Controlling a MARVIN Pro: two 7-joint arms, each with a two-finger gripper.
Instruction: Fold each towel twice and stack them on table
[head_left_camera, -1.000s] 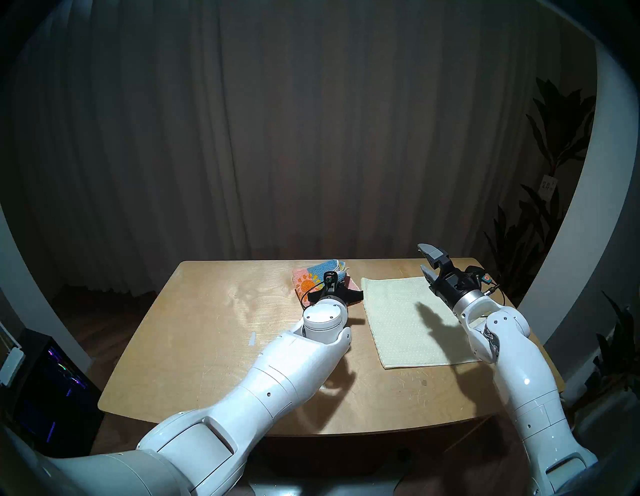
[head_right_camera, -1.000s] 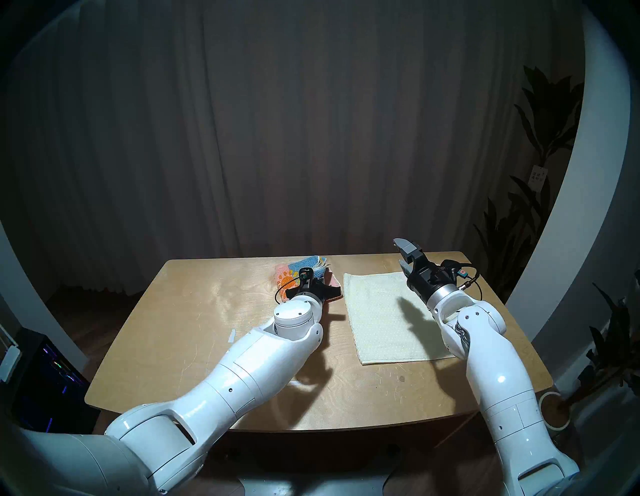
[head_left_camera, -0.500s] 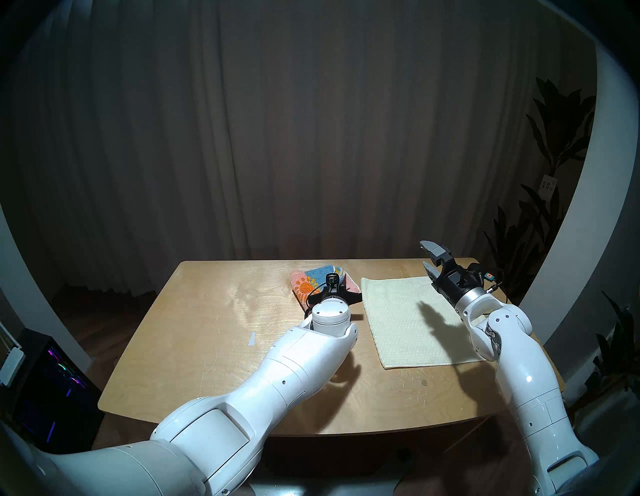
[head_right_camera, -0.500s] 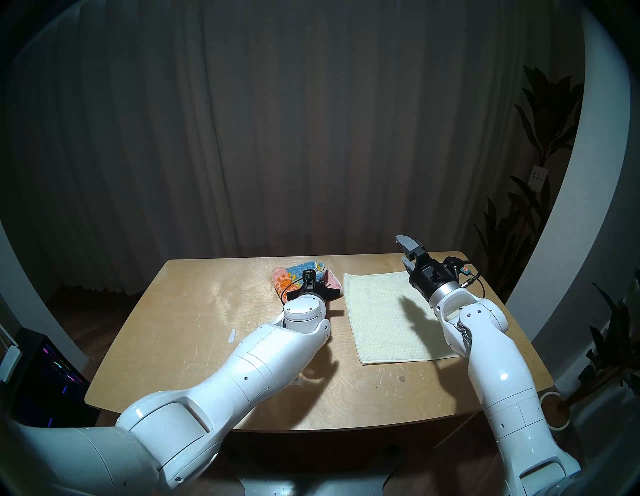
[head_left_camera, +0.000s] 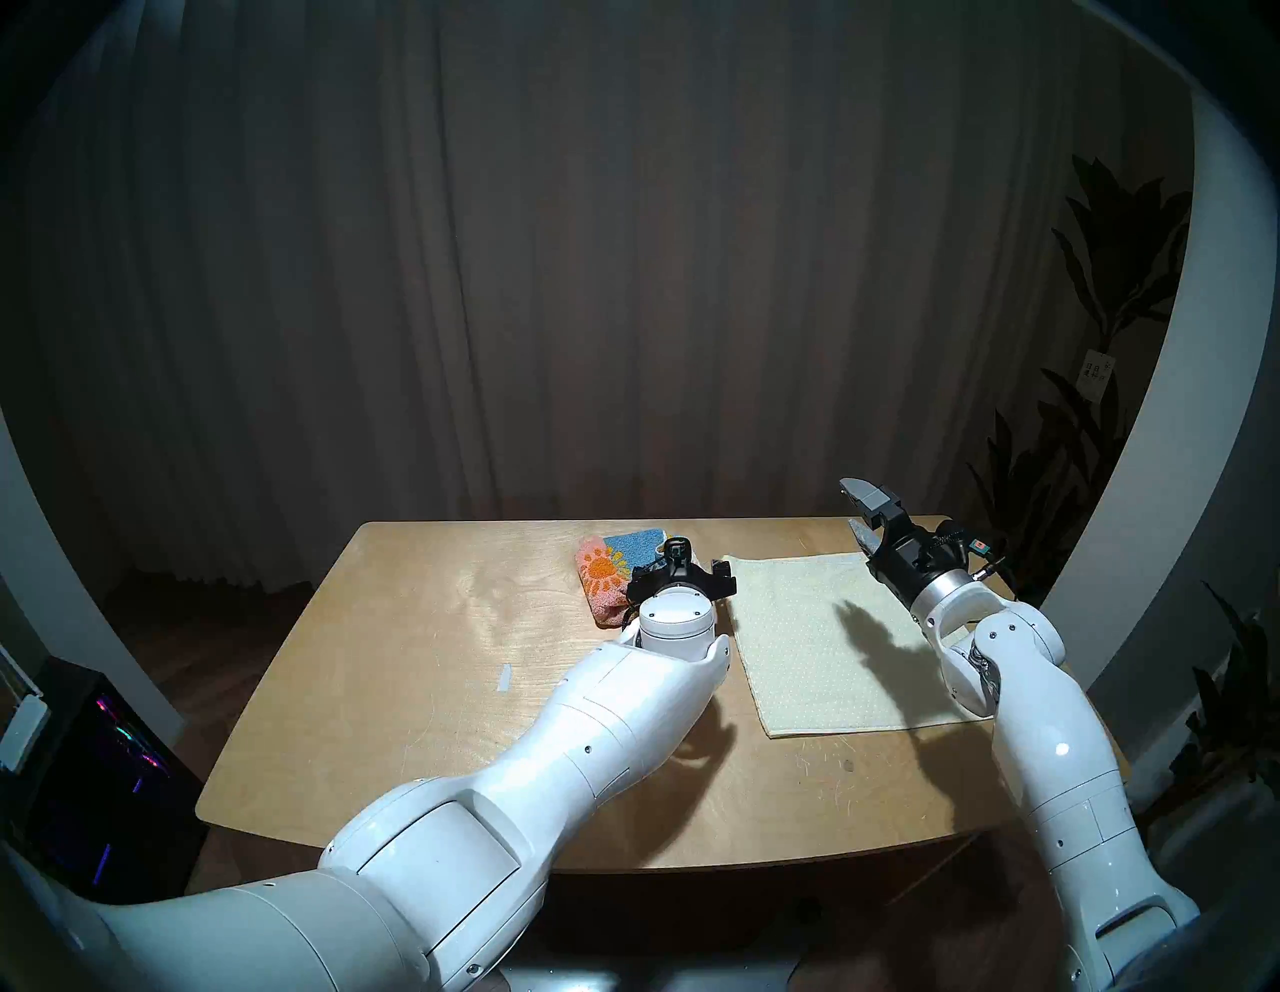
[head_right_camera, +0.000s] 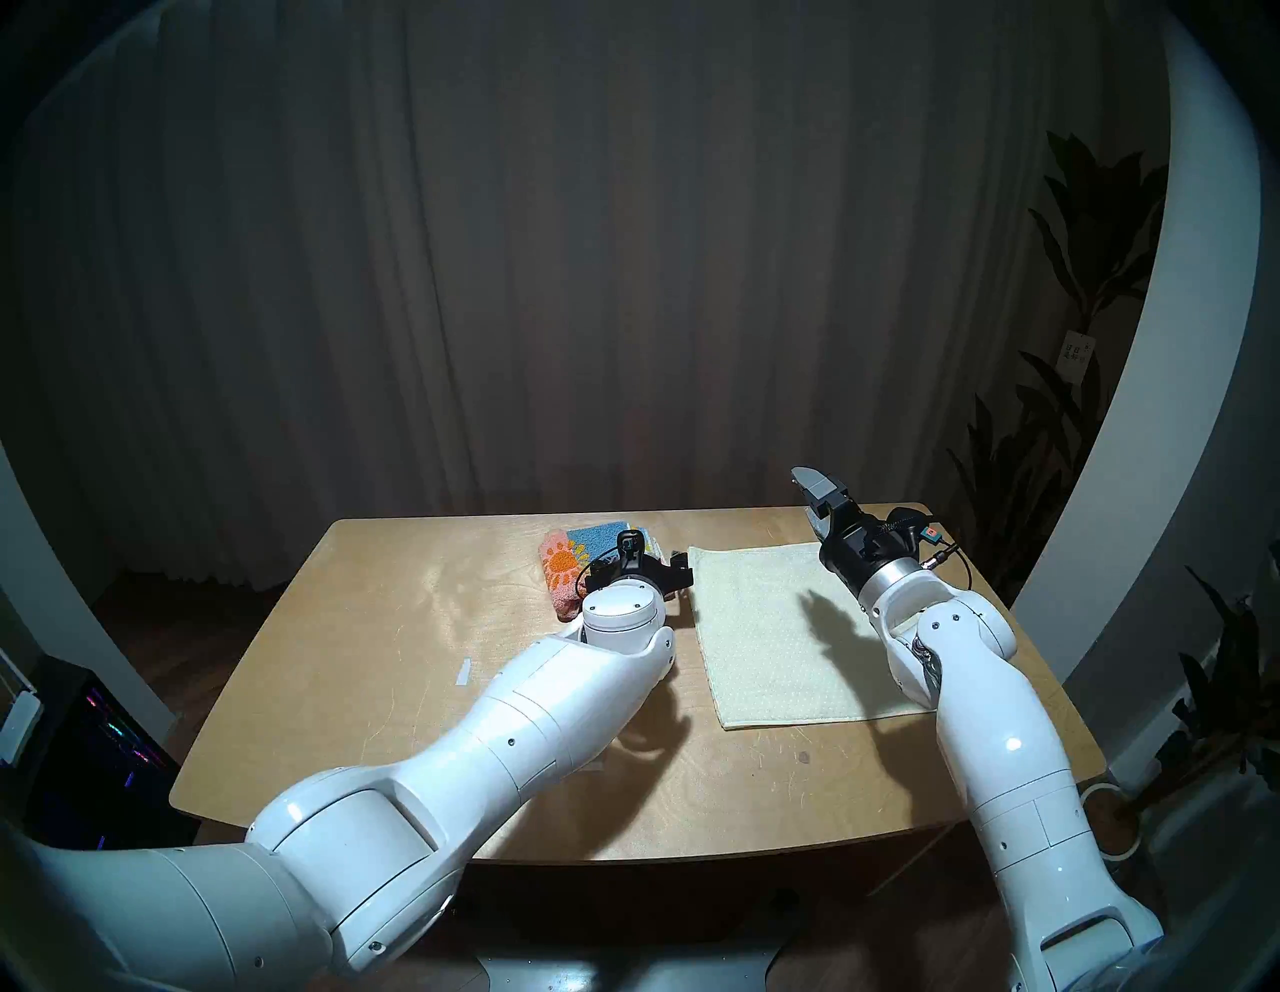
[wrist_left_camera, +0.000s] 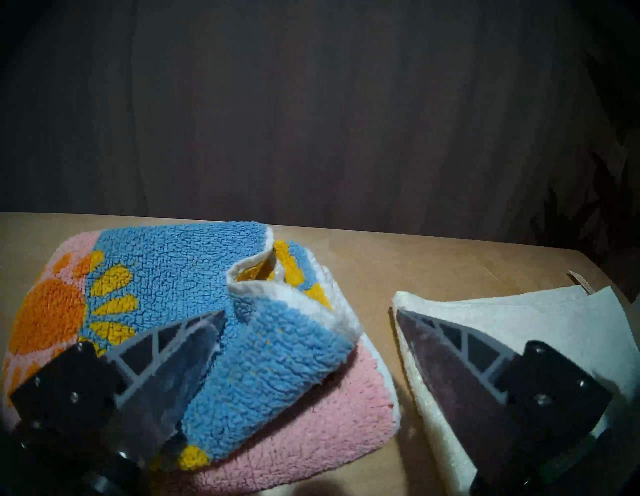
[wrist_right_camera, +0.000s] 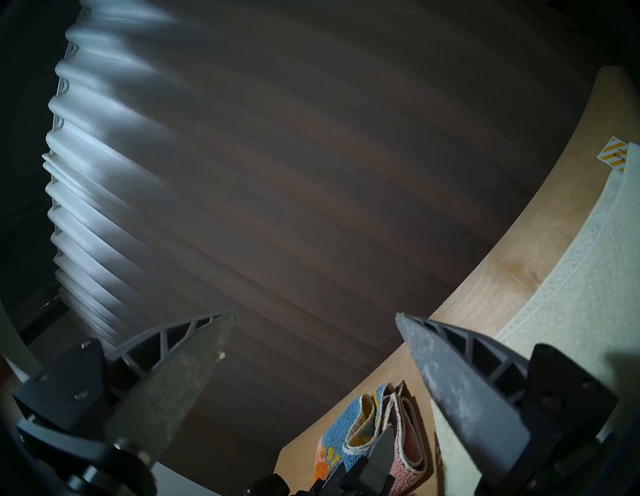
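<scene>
The pink and blue towel (head_left_camera: 606, 571) (wrist_left_camera: 166, 273) lies folded at the back middle of the table (head_left_camera: 415, 658). Its top blue flap stands loose and puckered. My left gripper (wrist_left_camera: 310, 313) (head_left_camera: 682, 561) hovers low over its right part, open wide. One of its fingers (wrist_left_camera: 166, 374) rests against the flap, and the other is above the cream towel's left edge. The cream towel (head_left_camera: 831, 651) (wrist_left_camera: 502, 311) lies flat and unfolded on the right. My right gripper (head_left_camera: 859, 519) (wrist_right_camera: 311, 318) hangs open and empty above that towel's far right corner.
A strip of white tape (head_left_camera: 503, 677) marks the table's left half. A dark curtain hangs close behind the far edge. Plants (head_left_camera: 1108, 277) stand to the right. On the floor are a lit computer case (head_left_camera: 104, 762) at the left and a plant pot (head_right_camera: 1108, 821) at the right.
My left gripper has opened and let go of the pink and blue towel, then shifted a little right. The towel's top layer has settled. The right arm has barely moved.
</scene>
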